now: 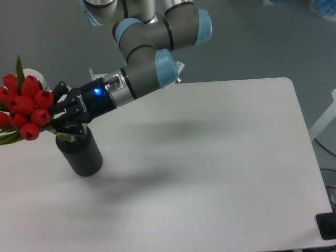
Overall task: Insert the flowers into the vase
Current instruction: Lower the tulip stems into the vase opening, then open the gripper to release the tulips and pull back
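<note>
The flowers [25, 106], a bunch of red closed tulip buds with green leaves, hang at the far left, tilted with the buds pointing up and left. My gripper [59, 121] is shut on their stems just above the mouth of the vase [80, 151]. The vase is a dark matte cylinder standing on the white table [210, 157], leaning slightly. The stem ends reach down to the vase's mouth; whether they are inside it is hidden by my fingers.
The arm [149, 58] reaches in from the top centre. A white support leg [323, 123] stands beyond the table's right edge. A black object [326, 227] sits at the bottom right corner.
</note>
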